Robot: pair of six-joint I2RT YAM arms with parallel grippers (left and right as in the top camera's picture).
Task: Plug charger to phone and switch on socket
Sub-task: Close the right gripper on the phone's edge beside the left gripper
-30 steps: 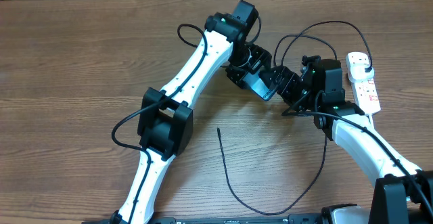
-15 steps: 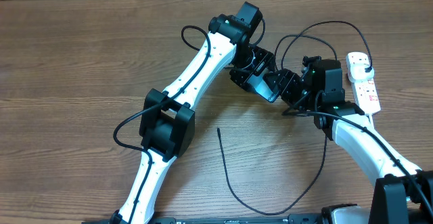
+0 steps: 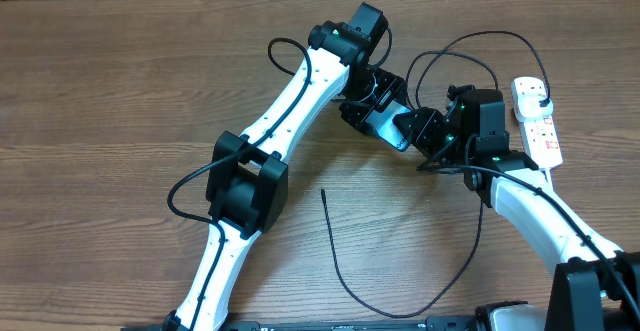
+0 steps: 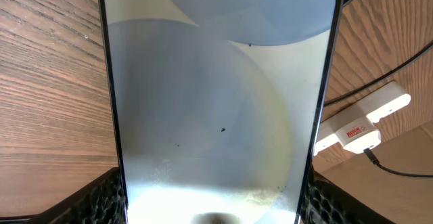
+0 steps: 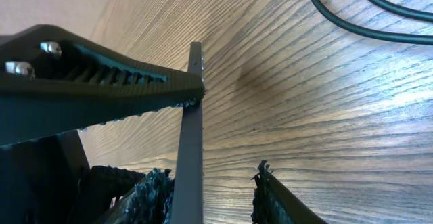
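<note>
Black right pincer narrower about phone

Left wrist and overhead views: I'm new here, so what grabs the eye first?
The lit phone fills the left wrist view, clamped in the left gripper. Overhead, the white socket lies at the table's right edge, and the loose end of the charger lies near the middle.

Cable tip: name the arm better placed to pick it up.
Right, likely: left claw grips the phone; right claw only straddles its edge, one finger off; the tip lies between both arms.
</note>
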